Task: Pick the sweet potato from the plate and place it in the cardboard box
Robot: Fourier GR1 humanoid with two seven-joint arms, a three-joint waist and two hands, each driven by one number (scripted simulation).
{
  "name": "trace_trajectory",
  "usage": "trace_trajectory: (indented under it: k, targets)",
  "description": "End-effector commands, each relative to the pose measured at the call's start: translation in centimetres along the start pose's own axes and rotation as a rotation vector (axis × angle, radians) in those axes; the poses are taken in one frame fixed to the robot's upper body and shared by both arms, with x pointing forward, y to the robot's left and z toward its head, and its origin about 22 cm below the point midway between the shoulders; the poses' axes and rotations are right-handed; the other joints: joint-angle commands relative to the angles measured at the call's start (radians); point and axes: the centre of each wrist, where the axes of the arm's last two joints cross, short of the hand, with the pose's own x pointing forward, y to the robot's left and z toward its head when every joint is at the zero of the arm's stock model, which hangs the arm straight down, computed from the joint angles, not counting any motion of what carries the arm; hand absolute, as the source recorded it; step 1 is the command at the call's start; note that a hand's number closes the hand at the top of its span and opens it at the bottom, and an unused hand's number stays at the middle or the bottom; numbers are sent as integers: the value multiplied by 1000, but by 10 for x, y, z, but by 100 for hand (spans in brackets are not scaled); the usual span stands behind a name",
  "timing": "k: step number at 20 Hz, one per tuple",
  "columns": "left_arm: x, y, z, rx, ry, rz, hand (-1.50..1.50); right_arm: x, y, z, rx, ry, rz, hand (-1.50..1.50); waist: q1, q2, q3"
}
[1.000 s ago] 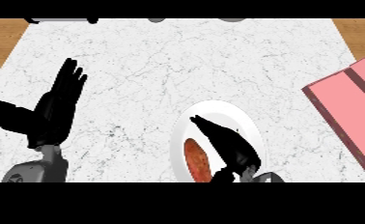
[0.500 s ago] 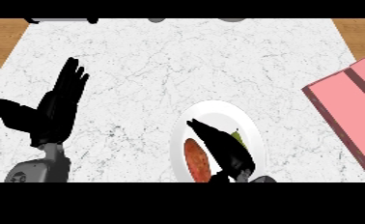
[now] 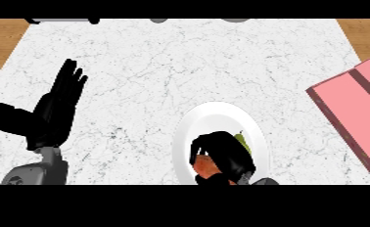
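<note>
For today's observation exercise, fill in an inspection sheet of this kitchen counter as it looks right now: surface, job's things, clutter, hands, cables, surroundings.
Surface: white marbled counter.
Job's things: orange sweet potato on the white plate, mostly hidden by the right hand; pink box at the right edge, apart from the plate.
Clutter: a green item on the plate beside the hand, kind unclear.
Hands: right hand curled round the sweet potato; left hand open, resting at left, fingers up.
Cables: nothing seen.
Surroundings: wooden strips at the far corners; dark shapes along the far edge, unclear.

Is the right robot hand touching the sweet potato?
Touching: the head view shows the right robot hand curled over the sweet potato on the plate.
</note>
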Motion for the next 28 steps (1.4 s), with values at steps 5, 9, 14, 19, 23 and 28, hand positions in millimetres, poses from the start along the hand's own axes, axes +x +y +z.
trace_trajectory:
  k: [5,9,14,19,23,28]
  targets:
    - [9,-4,-7,6,-2,-8,0,6,-15,-1,-165,-48,44,150,-1,1,0]
    - [5,7,3,4,14,-12,0,15,16,54,-223,-71,302,150,-17,-8,0]
    - [-5,2,10,25,-1,-5,0,52,6,101,-359,-96,454,150,-16,-7,-1]
    - [7,-11,12,6,20,14,0,82,5,147,-406,-158,529,150,-10,-7,-1]
    - [-3,12,16,-4,-5,3,0,92,-8,173,-531,-167,402,150,-8,-4,-1]
    - [-3,8,11,10,-1,-6,0,98,-34,186,-767,-64,259,150,-10,-3,0]
